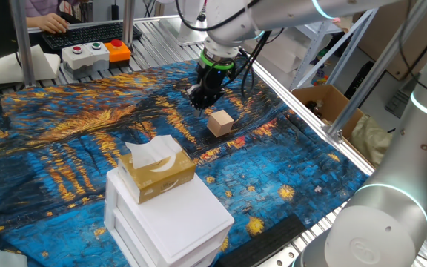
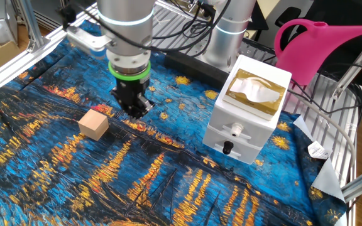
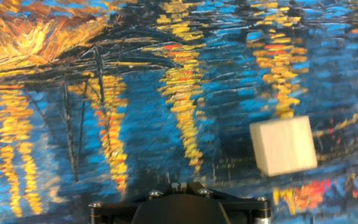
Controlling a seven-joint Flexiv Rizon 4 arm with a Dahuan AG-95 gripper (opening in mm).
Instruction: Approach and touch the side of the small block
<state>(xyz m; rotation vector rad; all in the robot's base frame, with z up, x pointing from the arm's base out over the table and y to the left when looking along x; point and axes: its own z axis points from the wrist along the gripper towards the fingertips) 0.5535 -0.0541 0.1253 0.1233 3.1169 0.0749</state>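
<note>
Tan small block [image 2: 93, 124] (unmarked) | fingers [image 2: 134, 107] beside it, apart | spread unclear

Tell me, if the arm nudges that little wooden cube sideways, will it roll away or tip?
Probably neither: the block is a flat-faced cube resting square on the cloth, so it should slide. It looks light and stiff. The wrinkled cloth may drag it.

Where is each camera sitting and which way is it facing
One fixed view: high at one table corner, looking across the cloth at the small block; arm and gripper show.
The other fixed view: opposite side, looking back; gripper beside block.
Hand view: on the hand, looking down at block; only the gripper base shows.
Shared: block, painted cloth.
</note>
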